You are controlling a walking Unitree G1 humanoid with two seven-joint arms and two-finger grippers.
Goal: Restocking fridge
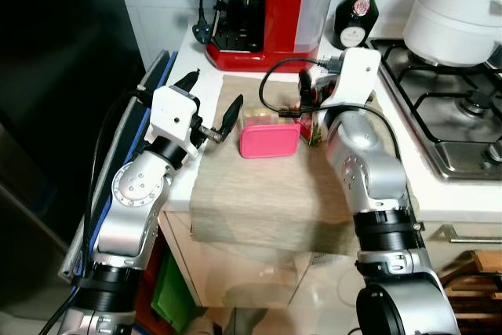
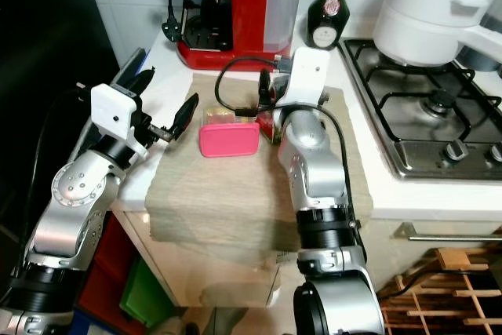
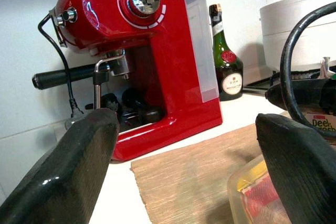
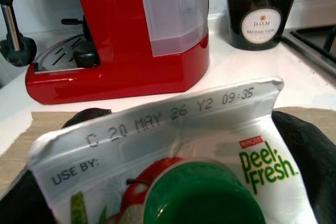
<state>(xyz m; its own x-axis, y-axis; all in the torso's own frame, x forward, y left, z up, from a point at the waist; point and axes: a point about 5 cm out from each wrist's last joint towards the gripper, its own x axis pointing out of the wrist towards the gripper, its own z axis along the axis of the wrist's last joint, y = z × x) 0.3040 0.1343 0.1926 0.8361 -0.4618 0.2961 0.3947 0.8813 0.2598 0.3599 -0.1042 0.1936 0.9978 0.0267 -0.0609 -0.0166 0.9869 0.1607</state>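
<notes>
From the head, the left gripper is hovering wide open and empty at nine o'clock of the pink box on the mat. At its three o'clock, the right gripper is reaching past a cable. Its wrist view is showing fingers wide open around the juice carton, the red coffee machine and bottle at twelve o'clock.

A juice carton stands upright on the beige mat on the table. It is white with a green round cap, fruit pictures, the words "Peel Fresh" and a printed use-by date of 20 May 26. Just beside it on the mat lies a clear plastic box with a pink lid, lying flat, with yellowish and red contents seen through its wall.
</notes>
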